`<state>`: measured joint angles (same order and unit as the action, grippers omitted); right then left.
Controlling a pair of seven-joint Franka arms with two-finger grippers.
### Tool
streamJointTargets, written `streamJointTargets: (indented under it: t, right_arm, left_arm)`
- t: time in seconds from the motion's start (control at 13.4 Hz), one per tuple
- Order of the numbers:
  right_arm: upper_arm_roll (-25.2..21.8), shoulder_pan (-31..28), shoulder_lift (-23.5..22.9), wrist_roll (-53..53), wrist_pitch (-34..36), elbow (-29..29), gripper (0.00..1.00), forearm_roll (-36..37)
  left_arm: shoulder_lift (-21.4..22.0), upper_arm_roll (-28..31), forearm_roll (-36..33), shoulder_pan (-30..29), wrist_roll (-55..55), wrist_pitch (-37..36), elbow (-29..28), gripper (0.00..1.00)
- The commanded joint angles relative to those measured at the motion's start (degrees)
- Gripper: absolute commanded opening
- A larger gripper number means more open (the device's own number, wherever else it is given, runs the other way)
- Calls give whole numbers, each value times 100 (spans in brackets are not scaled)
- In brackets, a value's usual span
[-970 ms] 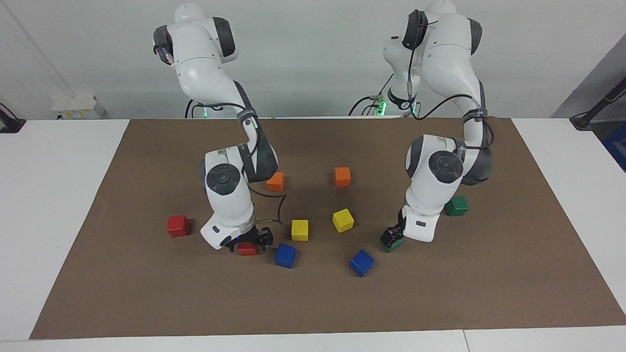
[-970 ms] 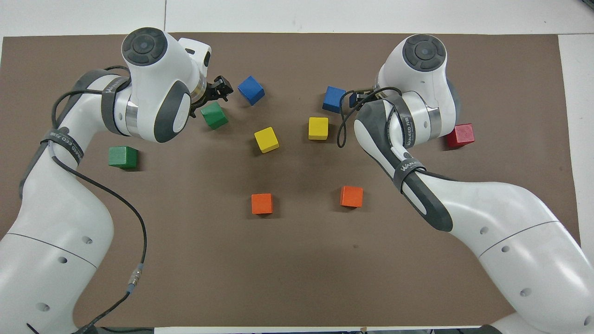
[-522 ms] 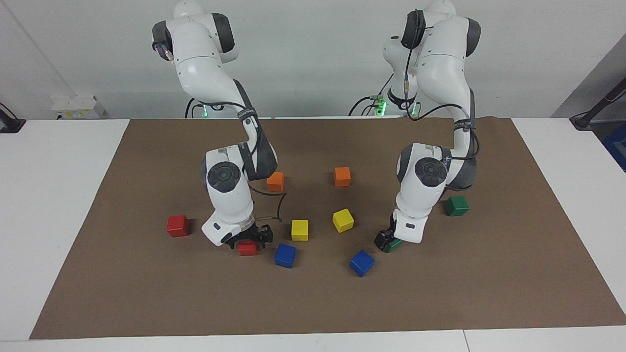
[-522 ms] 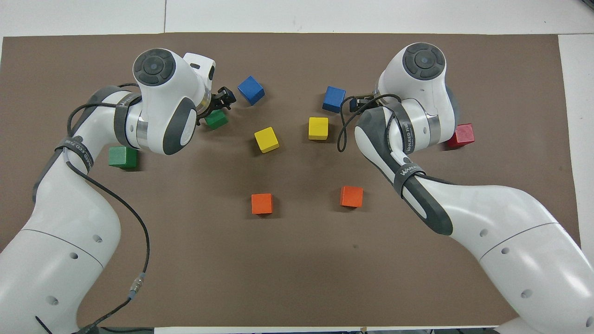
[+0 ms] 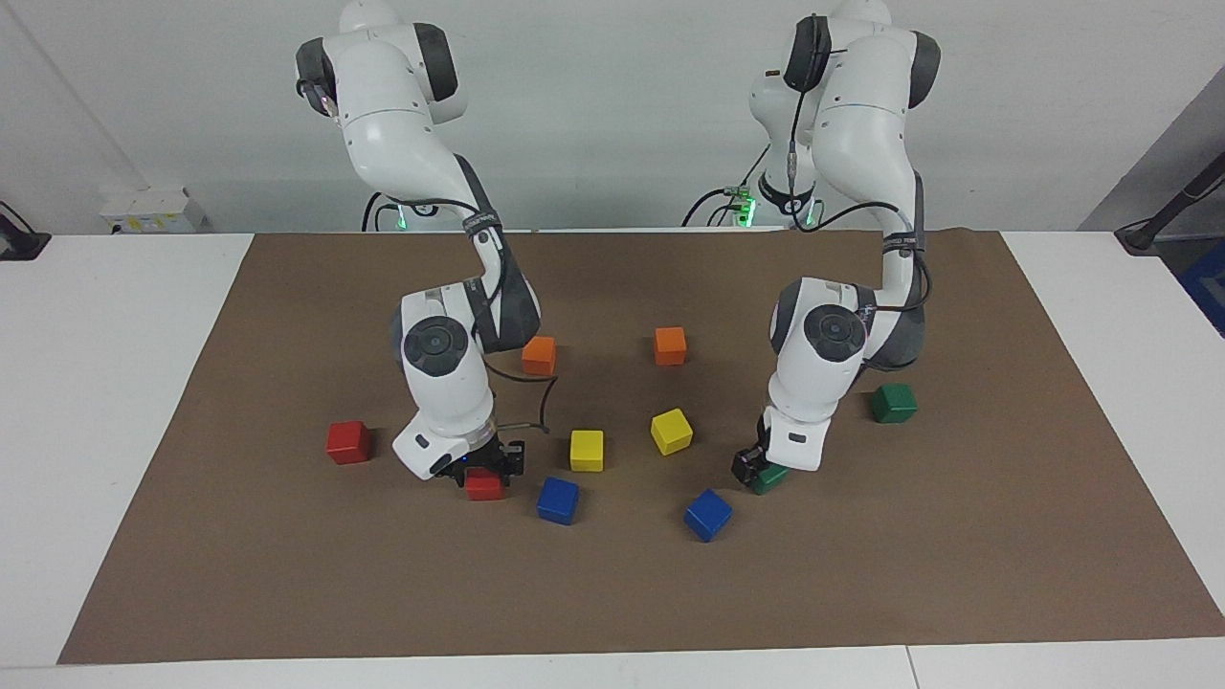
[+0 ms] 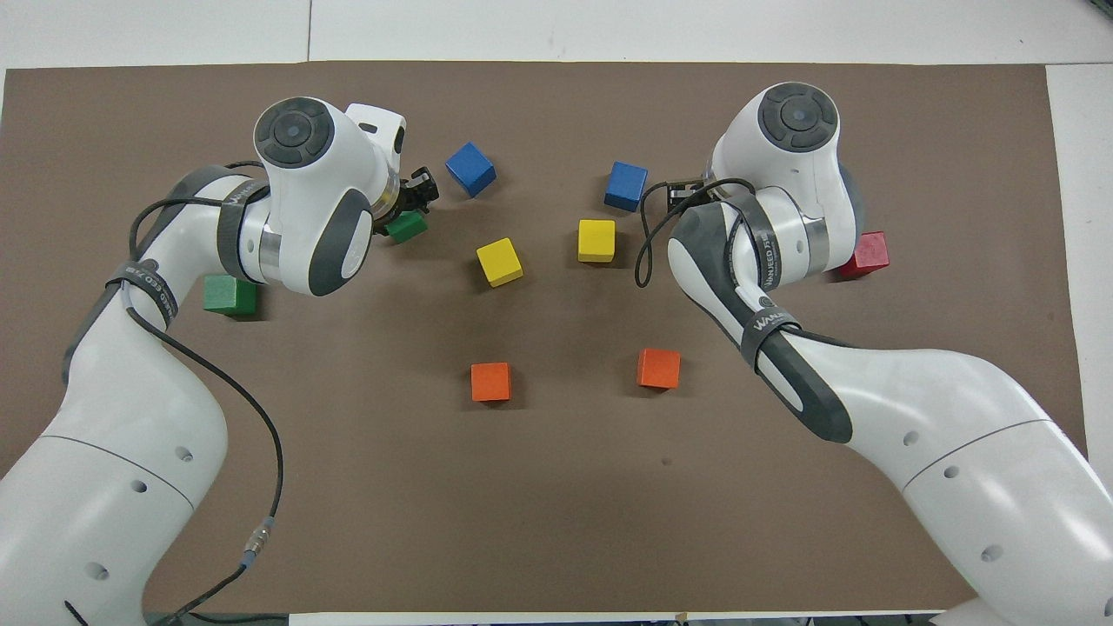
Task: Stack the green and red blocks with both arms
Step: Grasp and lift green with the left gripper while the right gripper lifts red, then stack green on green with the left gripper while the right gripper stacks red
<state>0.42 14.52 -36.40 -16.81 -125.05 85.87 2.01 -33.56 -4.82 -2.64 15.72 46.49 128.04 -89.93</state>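
Two blocks: green block (image 5: pixel 768 477) under left tool (image 5: pixel 753 471), red block (image 5: pixel 484 486) seemingly under right tool (image 5: pixel 483 465).

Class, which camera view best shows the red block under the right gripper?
The facing view: the red block shows on the mat beneath the right gripper. In the overhead view, the right arm hides it completely.

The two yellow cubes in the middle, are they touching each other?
Apart. In both views bare brown mat shows plainly between one yellow cube and the other yellow cube.
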Motion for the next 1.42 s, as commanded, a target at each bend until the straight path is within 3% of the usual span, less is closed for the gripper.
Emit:
streamJointTargets:
  t: [0.0,0.22,0.6,0.9,1.12,1.34]
  right_arm:
    - [46,-72,212,-103,103,167,0,-69]
    - [11,-221,370,-60,471,-52,0,1]
    - [11,-889,1089,976,1026,78,0,10]
    - [11,-1495,1617,1899,1097,762,0,19]
    - [20,-1803,2013,2427,528,1579,0,10]
    - [20,-1865,2128,2428,184,1959,0,1]
  left_arm:
    - [227,104,-96,134,404,-7,-236,0]
    - [236,113,-245,55,257,-1332,493,0]
    - [1789,78,35,-1015,-2331,-1712,-796,0]
    - [1879,104,36,-1623,-4505,-2064,-833,0]
    - [1906,86,36,-1957,-5042,-1977,-1017,0]
    - [1967,86,53,-2011,-5211,-1687,-1333,0]
